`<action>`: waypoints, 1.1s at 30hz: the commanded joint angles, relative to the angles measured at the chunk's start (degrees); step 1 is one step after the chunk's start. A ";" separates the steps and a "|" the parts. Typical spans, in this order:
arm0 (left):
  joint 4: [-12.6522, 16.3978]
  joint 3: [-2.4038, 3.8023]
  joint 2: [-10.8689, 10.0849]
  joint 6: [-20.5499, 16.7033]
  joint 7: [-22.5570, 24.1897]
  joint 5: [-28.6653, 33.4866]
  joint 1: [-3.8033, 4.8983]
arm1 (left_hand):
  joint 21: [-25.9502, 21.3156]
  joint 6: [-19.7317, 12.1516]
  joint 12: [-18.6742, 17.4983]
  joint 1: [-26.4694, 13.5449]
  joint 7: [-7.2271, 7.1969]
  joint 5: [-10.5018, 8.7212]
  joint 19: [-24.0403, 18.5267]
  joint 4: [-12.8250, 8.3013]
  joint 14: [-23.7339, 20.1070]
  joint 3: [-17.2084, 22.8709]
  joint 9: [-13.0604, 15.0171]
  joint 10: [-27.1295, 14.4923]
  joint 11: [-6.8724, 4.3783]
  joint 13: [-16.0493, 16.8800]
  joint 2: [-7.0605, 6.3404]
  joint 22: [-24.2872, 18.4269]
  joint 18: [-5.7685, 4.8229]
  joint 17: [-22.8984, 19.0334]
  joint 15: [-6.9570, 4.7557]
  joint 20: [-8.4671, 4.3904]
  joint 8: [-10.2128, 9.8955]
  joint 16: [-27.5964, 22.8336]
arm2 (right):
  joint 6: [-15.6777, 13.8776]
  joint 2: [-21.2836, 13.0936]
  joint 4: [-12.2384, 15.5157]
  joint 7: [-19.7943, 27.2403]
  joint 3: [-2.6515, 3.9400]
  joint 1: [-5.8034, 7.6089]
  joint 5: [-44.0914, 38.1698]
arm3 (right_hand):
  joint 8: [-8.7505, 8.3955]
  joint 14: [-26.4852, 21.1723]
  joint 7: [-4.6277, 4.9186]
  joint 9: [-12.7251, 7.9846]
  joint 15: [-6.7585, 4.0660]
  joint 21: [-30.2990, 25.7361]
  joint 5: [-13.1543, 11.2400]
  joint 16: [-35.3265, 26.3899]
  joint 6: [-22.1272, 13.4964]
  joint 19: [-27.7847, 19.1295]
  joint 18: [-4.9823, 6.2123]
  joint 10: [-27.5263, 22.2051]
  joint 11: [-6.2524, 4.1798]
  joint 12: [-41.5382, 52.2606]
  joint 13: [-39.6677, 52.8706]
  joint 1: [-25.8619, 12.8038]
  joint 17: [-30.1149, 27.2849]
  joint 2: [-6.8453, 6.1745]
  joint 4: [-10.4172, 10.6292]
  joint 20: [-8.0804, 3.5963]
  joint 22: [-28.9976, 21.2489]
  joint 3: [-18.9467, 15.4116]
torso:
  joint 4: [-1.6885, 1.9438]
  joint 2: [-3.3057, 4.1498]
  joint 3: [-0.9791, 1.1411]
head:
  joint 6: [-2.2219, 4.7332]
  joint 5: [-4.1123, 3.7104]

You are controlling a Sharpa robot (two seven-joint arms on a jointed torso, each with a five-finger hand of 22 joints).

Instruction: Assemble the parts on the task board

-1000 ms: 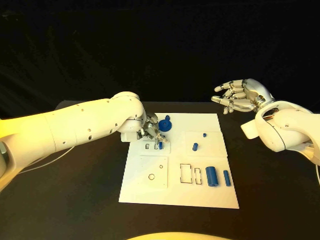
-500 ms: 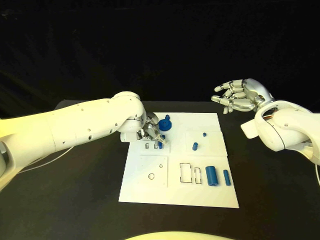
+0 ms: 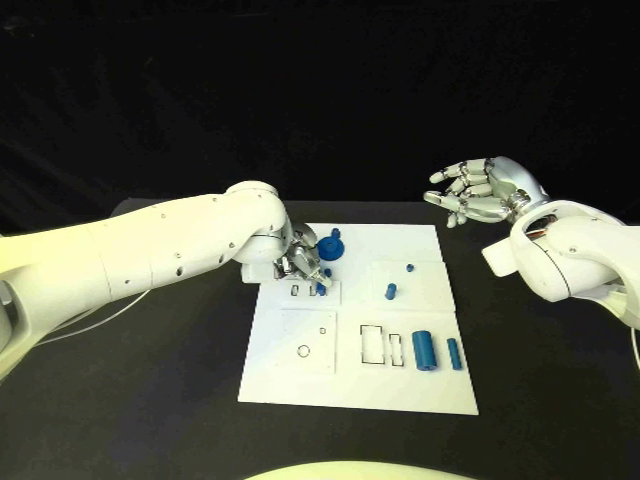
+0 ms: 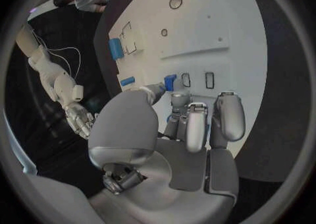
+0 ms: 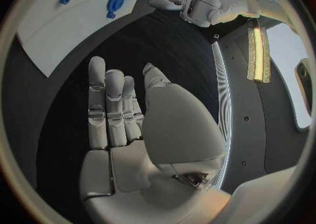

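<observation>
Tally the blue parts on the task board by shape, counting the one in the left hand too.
round disc: 1
thick cylinder: 1
slim bar: 1
small peg: 2
small piece beside the left hand: 1
small piece pinched by the left hand: 1
Total: 7. A few blue specks are too small to tell.

The table [image 3: 147,400] is black. On it lies the white board [image 3: 356,385], marked with thin black outlines of rectangles and small circles. The parts are blue: a round disc [image 3: 330,247], small pegs [image 3: 391,292], a thick cylinder [image 3: 425,352] and a thin bar [image 3: 453,355]. The left hand [image 3: 300,262] is silver, with a small blue piece [image 4: 170,82] at its fingertips. The right hand [image 3: 477,192] is silver too. Both arms are white, glossy, dotted with small dark screw holes. The backdrop is black.
</observation>
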 commanded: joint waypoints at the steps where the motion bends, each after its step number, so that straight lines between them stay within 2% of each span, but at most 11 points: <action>1: -0.13 -0.01 0.20 0.69 0.20 1.92 -0.01 | 0.37 -0.47 -0.17 0.93 -0.13 0.13 0.09 -0.60 4.38 1.63 0.63 0.07 -0.45 0.02 -0.27 0.18 -0.62 11.28 -0.50 -0.31 0.36 0.36 | 0.74 0.06 0.02 0.09 0.00 -0.04 -0.40 | 0.23 0.23 -0.04 0.01 -0.14 -0.33 0.37 -0.35 -0.38 0.35 0.31 -0.25 -0.28 -0.11 -0.04 0.73 0.09 -0.07 0.00 -0.06 -0.05 0.20 | -0.05 0.00 0.02 | -0.08 -0.06; 8: -0.37 -0.11 0.31 1.31 0.19 2.04 -0.03 | 0.38 -0.49 -0.18 0.86 -0.12 0.12 0.10 -0.81 4.43 2.16 0.86 0.10 -0.45 0.00 -0.64 0.20 -0.62 11.39 -0.50 -0.32 0.41 0.39 | 0.87 0.05 0.03 0.00 -0.01 -0.06 -0.42 | 0.23 0.23 -0.04 0.01 -0.14 -0.33 0.37 -0.35 -0.38 0.35 0.31 -0.25 -0.28 -0.11 -0.04 0.73 0.09 -0.07 0.00 -0.06 -0.05 0.20 | -0.05 -0.02 0.00 | -0.12 -0.13; 15: -0.14 -0.18 -0.03 0.78 0.85 2.10 -0.07 | 0.47 -0.81 -0.45 1.75 -0.36 0.37 0.16 -5.69 4.56 10.51 2.77 0.41 -0.73 -0.13 -2.65 0.43 -0.64 11.71 -0.77 -0.53 0.69 0.46 | 0.94 0.02 0.05 -0.04 -0.02 -0.10 -0.44 | 0.30 0.28 -0.05 0.01 -0.15 -0.39 0.52 -0.37 -0.38 0.41 0.31 -0.25 -0.28 -0.09 -0.12 0.76 0.16 -0.08 0.00 -0.07 -0.11 0.24 | 0.04 -0.04 0.00 | -0.12 -0.20; 17: 0.19 -0.18 -0.28 0.00 1.42 2.42 -0.09 | 0.51 -0.79 -0.46 1.64 -0.22 3.38 0.19 -8.87 4.88 14.40 3.90 1.06 -0.76 0.10 -4.13 0.50 -0.65 12.42 -0.78 -0.62 1.26 0.70 | 0.92 0.00 0.07 -0.03 -0.02 -0.11 -0.44 | 0.30 0.28 -0.05 0.01 -0.15 -0.39 0.52 -0.37 -0.38 0.41 0.31 -0.25 -0.28 -0.09 -0.12 0.76 0.16 -0.08 0.00 -0.07 -0.11 0.24 | 0.03 -0.04 -0.01 | -0.10 -0.17; 20: 1.09 -0.19 -0.91 -1.91 2.62 3.33 -0.13 | 0.75 -0.55 -0.30 0.23 -0.13 7.57 0.55 -11.21 5.25 16.92 5.23 2.05 -0.68 0.54 -5.20 0.97 -0.74 13.24 -0.78 -0.58 1.95 0.98 | 0.89 -0.06 0.12 -0.02 -0.02 -0.14 -0.44 | 0.32 0.30 -0.05 0.01 -0.15 -0.41 0.58 -0.40 -0.38 0.44 0.31 -0.24 -0.29 -0.09 -0.16 0.76 0.17 -0.07 0.01 -0.08 -0.14 0.27 | 0.03 -0.04 -0.03 | -0.07 -0.17; 21: 1.35 -0.18 -1.08 -2.35 2.88 3.53 -0.14 | 1.10 0.18 0.48 -0.20 -0.20 11.46 1.12 -12.19 5.77 17.65 5.67 3.22 -0.80 1.70 -5.95 1.69 -0.90 14.44 -0.94 -0.67 2.34 1.41 | 0.88 -0.08 0.13 -0.01 -0.02 -0.14 -0.44 | 0.36 0.32 -0.05 0.01 -0.15 -0.44 0.65 -0.43 -0.38 0.46 0.31 -0.24 -0.29 -0.08 -0.20 0.76 0.19 -0.06 0.02 -0.08 -0.17 0.29 | 0.01 -0.03 -0.04 | -0.07 -0.17; 22: 2.05 -0.18 -1.58 -3.46 3.31 4.02 -0.17 | 1.22 0.47 0.74 -0.47 -0.25 12.87 1.31 -12.57 5.95 17.96 5.84 3.71 -0.90 2.11 -6.21 1.93 -0.94 14.85 -0.99 -0.74 2.44 1.56 | 0.86 -0.13 0.17 0.00 -0.03 -0.16 -0.44 | 0.36 0.32 -0.05 0.01 -0.15 -0.44 0.65 -0.43 -0.38 0.46 0.31 -0.24 -0.29 -0.08 -0.20 0.76 0.19 -0.06 0.02 -0.08 -0.17 0.29 | -0.01 -0.02 -0.04 | -0.09 -0.16; 26: 4.38 -0.15 -3.27 -7.10 3.64 5.00 -0.23 | 1.72 1.65 1.55 -1.59 -0.60 16.38 2.16 -13.99 6.05 18.99 6.42 5.41 -1.30 3.50 -6.93 2.97 -1.15 15.09 -1.35 -1.07 2.55 1.65 | 0.79 -0.33 0.35 -0.01 -0.04 -0.19 -0.44 | 0.36 0.32 -0.05 0.01 -0.15 -0.46 0.68 -0.46 -0.39 0.48 0.31 -0.24 -0.29 -0.07 -0.22 0.75 0.17 -0.06 0.03 -0.09 -0.19 0.30 | -0.03 0.03 -0.02 | 0.00 -0.13; 27: 5.03 -0.15 -3.78 -8.12 3.68 5.22 -0.24 | 2.05 2.25 1.97 -2.18 -0.83 18.52 2.74 -14.40 6.05 19.29 6.65 6.18 -1.52 4.15 -7.40 3.69 -1.30 15.09 -1.57 -1.27 2.64 1.65 | 0.77 -0.39 0.39 -0.01 -0.04 -0.19 -0.43 | 0.37 0.34 -0.04 0.00 -0.15 -0.49 0.73 -0.48 -0.42 0.51 0.31 -0.23 -0.29 -0.06 -0.26 0.72 0.19 -0.05 0.05 -0.09 -0.22 0.32 | 0.04 0.02 -0.01 | 0.00 -0.15; 28: 5.56 -0.14 -4.20 -8.92 3.72 5.36 -0.25 | 2.19 2.61 2.08 -2.59 -1.00 19.72 3.00 -14.71 6.05 19.50 6.82 6.60 -1.70 4.41 -7.67 4.00 -1.36 15.09 -1.71 -1.46 2.62 1.65 | 0.74 -0.46 0.45 -0.02 -0.04 -0.20 -0.43 | 0.37 0.34 -0.04 0.00 -0.15 -0.49 0.73 -0.48 -0.42 0.51 0.31 -0.23 -0.29 -0.06 -0.26 0.72 0.19 -0.05 0.05 -0.09 -0.22 0.32 | 0.06 0.01 0.00 | 0.05 -0.16; 33: 8.57 -0.08 -6.64 -13.05 4.21 4.65 -0.35 | 2.70 3.61 2.54 -3.33 -1.40 22.69 3.93 -15.44 6.05 19.75 7.18 7.74 -2.10 5.34 -8.49 5.18 -1.63 15.09 -2.12 -1.84 2.59 1.65 | 0.68 -0.77 0.67 -0.02 -0.05 -0.21 -0.37 | 0.39 0.39 -0.03 -0.03 -0.15 -0.56 0.82 -0.55 -0.50 0.57 0.31 -0.22 -0.28 -0.04 -0.35 0.58 0.23 0.00 0.11 -0.09 -0.30 0.34 | 0.15 -0.01 0.02 | 0.02 -0.17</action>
